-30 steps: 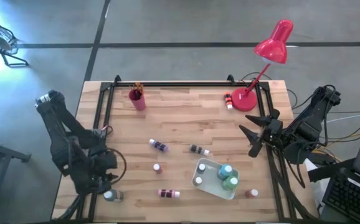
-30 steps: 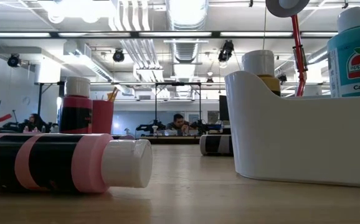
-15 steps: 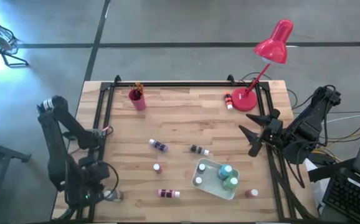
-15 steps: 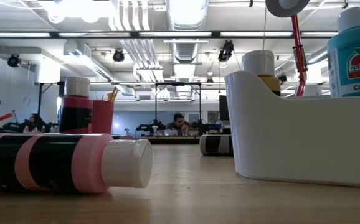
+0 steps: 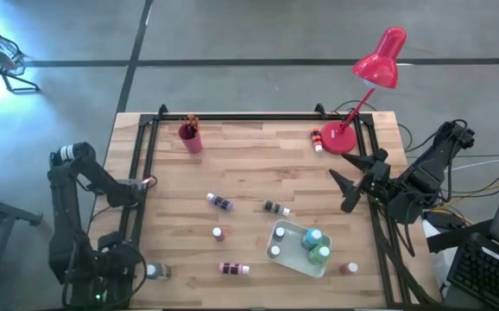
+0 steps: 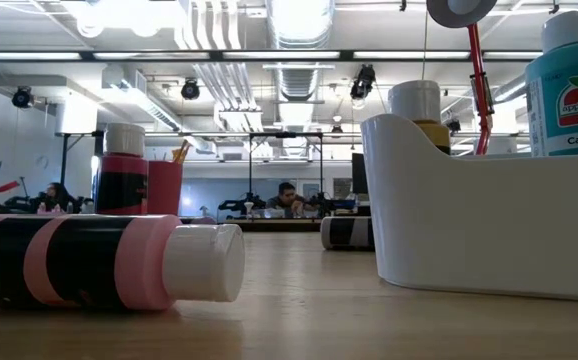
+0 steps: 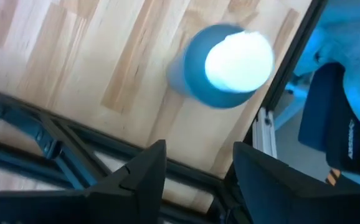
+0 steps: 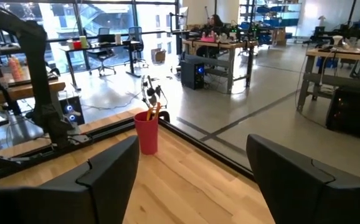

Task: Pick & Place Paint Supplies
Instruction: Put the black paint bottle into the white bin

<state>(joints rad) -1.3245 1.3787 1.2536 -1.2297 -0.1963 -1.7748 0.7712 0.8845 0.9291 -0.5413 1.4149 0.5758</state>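
At the near left corner of the desk (image 5: 258, 164) stands a teal paint bottle (image 5: 153, 271), white cap up. The left gripper (image 7: 192, 171) hangs over the desk's edge just beside it, fingers (image 7: 144, 175) part spread with nothing between them; the bottle sits beyond their tips, untouched. Whether it was just set there or is about to be fetched I cannot tell, but no pick is under way.

Along the near side, a pink-and-black bottle (image 5: 232, 269) lies on its side, and right of it the white tray (image 5: 284, 257) holds four bottles, among them a teal one (image 5: 312, 238) and a green one (image 5: 321, 253). A red bottle (image 5: 348, 269) stands just right of the tray (outside it).

Further in, a small red bottle (image 5: 218, 233), a purple one (image 5: 219, 202) and a dark one (image 5: 275, 207) wait on the wood, so the sorting looks under half done.

The right gripper (image 5: 350, 187) hovers at the right edge, fingers spread wide and empty. The orange bottle by the lamp lies nearest it; the next move calls for descending over a bottle, closing, and carrying it to the tray.

Far left, the red cup (image 5: 190, 137) holds brushes; far right stands the red desk lamp (image 5: 372, 73).
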